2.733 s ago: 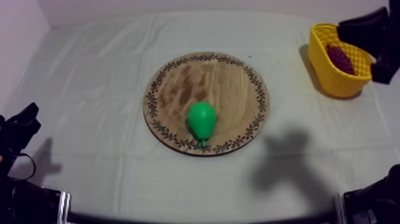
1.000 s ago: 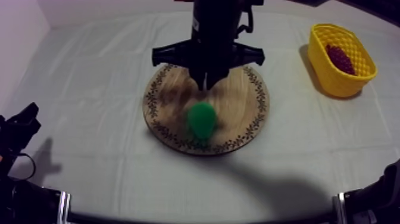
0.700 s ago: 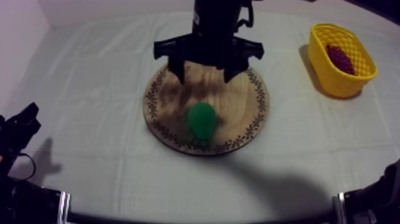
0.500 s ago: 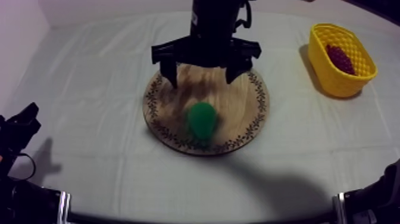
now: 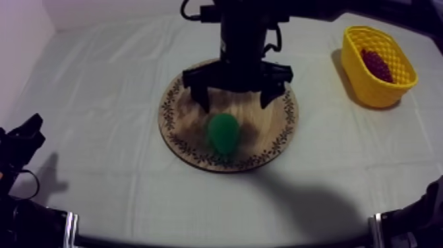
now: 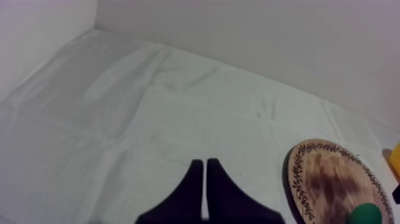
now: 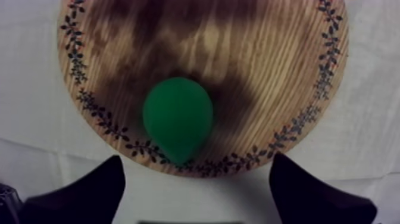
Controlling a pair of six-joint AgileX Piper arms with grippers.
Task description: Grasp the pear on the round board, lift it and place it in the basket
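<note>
A green pear (image 5: 223,132) lies on the front half of the round wooden board (image 5: 267,135), its narrow end toward the front rim. My right gripper (image 5: 237,101) hangs over the board just behind the pear, open wide, with one finger on each side and nothing between them. In the right wrist view the pear (image 7: 177,119) sits on the board (image 7: 250,71), ahead of the spread fingertips (image 7: 104,182). My left gripper (image 6: 205,163) rests shut as a narrow wedge over bare cloth, at the table's front left (image 5: 25,137).
The yellow basket (image 5: 369,86) stands at the far right of the table with a bunch of grapes (image 5: 377,64) inside. From the left wrist the board (image 6: 327,179) and the pear (image 6: 366,213) show off to the side.
My right gripper went from shut to wide open and came down and forward over the board toward the pear. The pear and my left arm stayed still.
</note>
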